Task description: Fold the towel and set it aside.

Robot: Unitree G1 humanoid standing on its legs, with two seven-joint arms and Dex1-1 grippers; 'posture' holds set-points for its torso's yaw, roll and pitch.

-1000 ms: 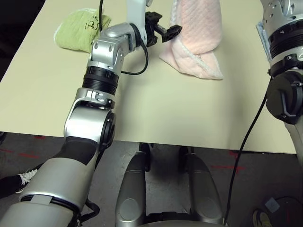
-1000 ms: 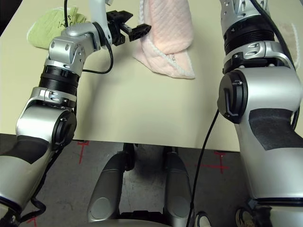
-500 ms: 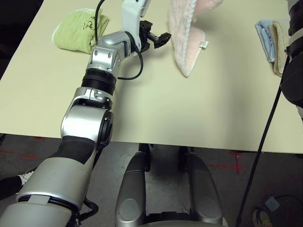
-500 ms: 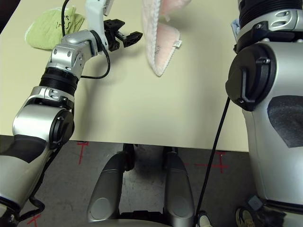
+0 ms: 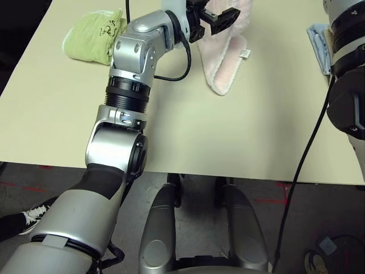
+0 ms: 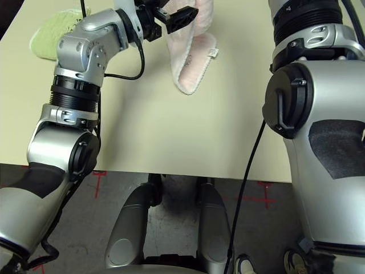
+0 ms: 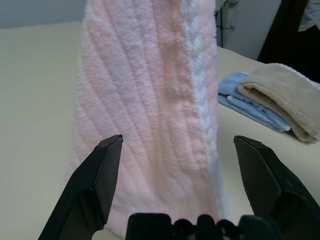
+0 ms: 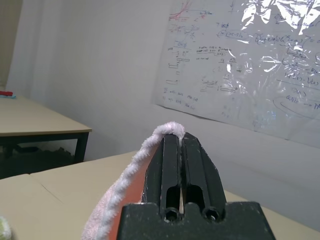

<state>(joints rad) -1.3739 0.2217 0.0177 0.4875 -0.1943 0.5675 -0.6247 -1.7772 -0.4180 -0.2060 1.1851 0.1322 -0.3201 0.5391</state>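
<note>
- The tabletop (image 5: 188, 131) is pale yellow, and the near part of it is bare.
- The robot's left arm (image 5: 128, 85) reaches out over the tabletop from the near edge, pointing away from the robot.
- At the end of that arm is the left pincer (image 7: 182, 187). Its two black fingers (image 7: 95, 185) are spread wide apart and hold nothing.
- The towel (image 5: 225, 65) hangs right in front of the left pincer. It is soft and pink with a white edge down one side.
- In the left wrist view the towel (image 7: 150, 110) hangs between the two spread fingers but a bit farther out. I cannot tell if it touches them.
- The bottom tip of the towel rests on the tabletop, and a small white tag (image 5: 245, 54) sticks out on its side.
- The top of the towel is held up high by the right pincer (image 8: 175, 145). Its two fingers are pressed tight together, with the white edge of the towel (image 8: 135, 165) pinched between them.
- A green towel (image 5: 91, 40) lies in a bunch on the tabletop, off to the left and well apart from the pink one.
- A blue folded towel (image 7: 250, 107) and a beige folded towel (image 7: 282, 95) lie side by side, touching, on the right side of the tabletop.
- Far back is a wall with a shiny sheet (image 8: 250, 60) covered in writing.
</note>
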